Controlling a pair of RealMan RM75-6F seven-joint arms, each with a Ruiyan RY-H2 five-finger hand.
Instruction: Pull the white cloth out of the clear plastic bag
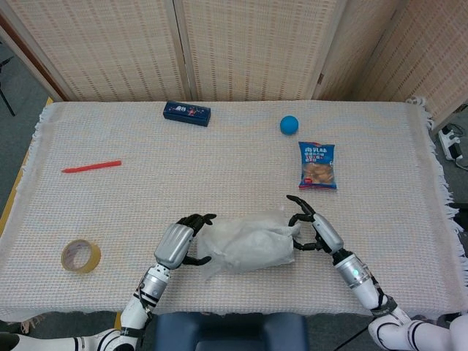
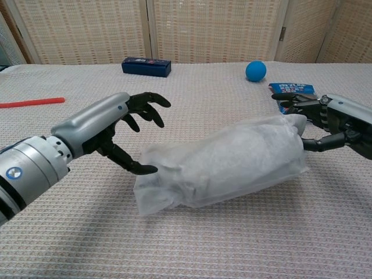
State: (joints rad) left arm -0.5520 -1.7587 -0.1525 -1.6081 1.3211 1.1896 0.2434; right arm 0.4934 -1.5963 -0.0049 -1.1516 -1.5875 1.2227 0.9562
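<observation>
The clear plastic bag (image 1: 248,242) (image 2: 226,161) has its left end down at the table and its right end held up, with the white cloth (image 2: 232,154) bundled inside, filling it. My left hand (image 1: 180,244) (image 2: 119,135) hovers just off the bag's left end, fingers spread and holding nothing, its thumb tip close to the plastic. My right hand (image 1: 314,229) (image 2: 328,121) is at the bag's right end, which sits between its thumb and curled fingers, while one finger points out over the top.
On the woven tablecloth are a blue ball (image 1: 289,124) (image 2: 256,70), a snack packet (image 1: 317,165), a dark blue box (image 1: 186,112) (image 2: 146,66), a red pen (image 1: 91,167) (image 2: 30,103) and a tape roll (image 1: 80,256). Folding screens stand behind the table.
</observation>
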